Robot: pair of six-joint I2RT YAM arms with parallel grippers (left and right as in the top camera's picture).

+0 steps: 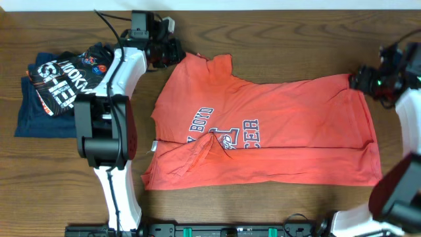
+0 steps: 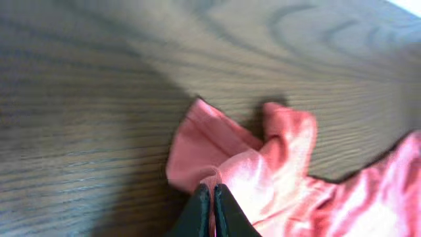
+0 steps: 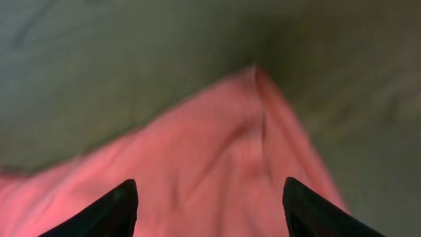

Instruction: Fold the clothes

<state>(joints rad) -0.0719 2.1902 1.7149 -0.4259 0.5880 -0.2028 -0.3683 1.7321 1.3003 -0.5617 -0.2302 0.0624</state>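
The coral-red shirt point(image 1: 276, 131) lies spread across the wooden table, dark-and-white lettering facing up, its lower left part rumpled. My left gripper point(image 1: 172, 51) is at the shirt's top left corner. In the left wrist view its fingers point(image 2: 214, 191) are shut on a bunched fold of the red fabric point(image 2: 263, 164). My right gripper point(image 1: 360, 79) is at the shirt's top right corner. In the right wrist view its fingers point(image 3: 209, 191) are wide open over the red fabric point(image 3: 217, 164), with the corner tip just ahead.
A pile of navy and black garments with white lettering point(image 1: 56, 89) lies at the left edge of the table point(image 1: 276, 39). The left arm's links point(image 1: 105, 125) stand between that pile and the shirt. Bare wood runs along the back.
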